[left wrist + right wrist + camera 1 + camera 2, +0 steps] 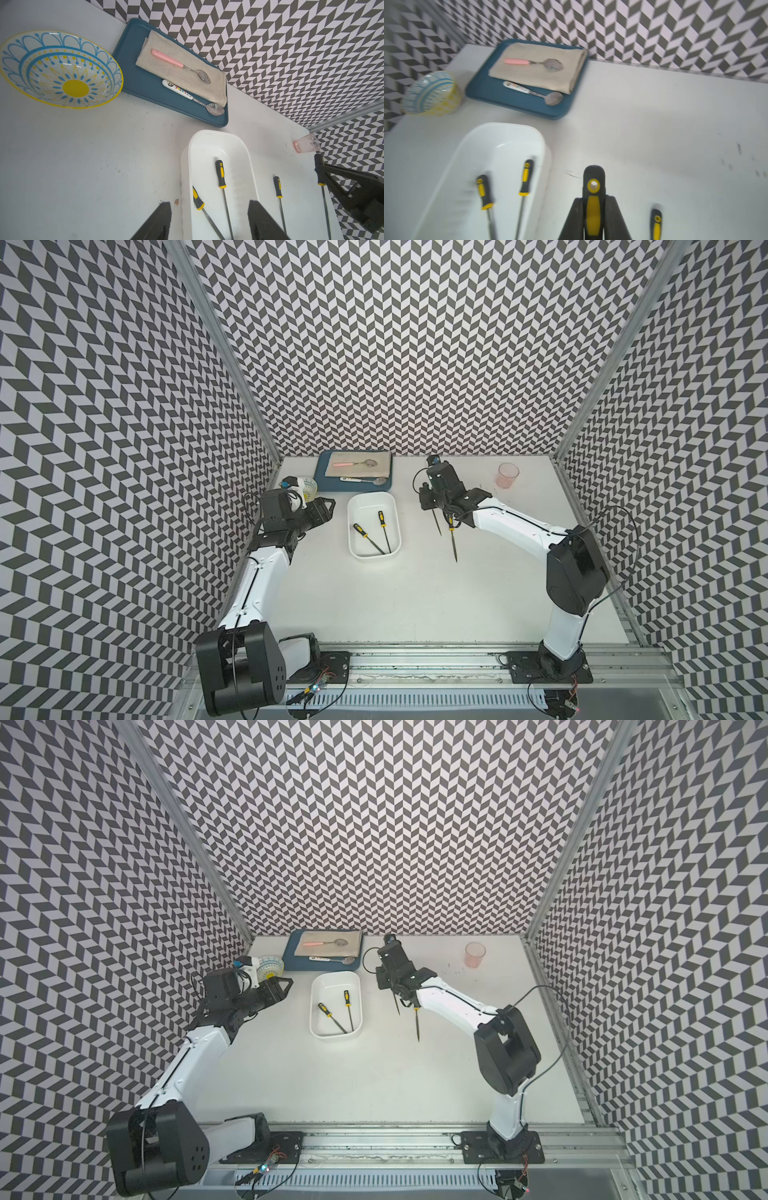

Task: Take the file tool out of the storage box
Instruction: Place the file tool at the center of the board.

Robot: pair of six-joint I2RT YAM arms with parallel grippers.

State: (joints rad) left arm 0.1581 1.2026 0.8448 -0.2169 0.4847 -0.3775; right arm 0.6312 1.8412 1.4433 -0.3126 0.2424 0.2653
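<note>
**One file out, two waiting in the box**

Over on the left, the left gripper [325, 508] is hanging part-open and empty beside the storage box [371, 504]. A slanted file [368, 538] and a straighter file [383, 531] are lying inside the box. Just right of it, the right gripper [594, 220] is pinching a third file [593, 187] by its black-and-yellow handle, near a fourth file [453, 540] on the table [415, 593]. They are looking light, stiff and thin to me: the rubbery handle seems the surest hold and the bare shank slippery.
</note>
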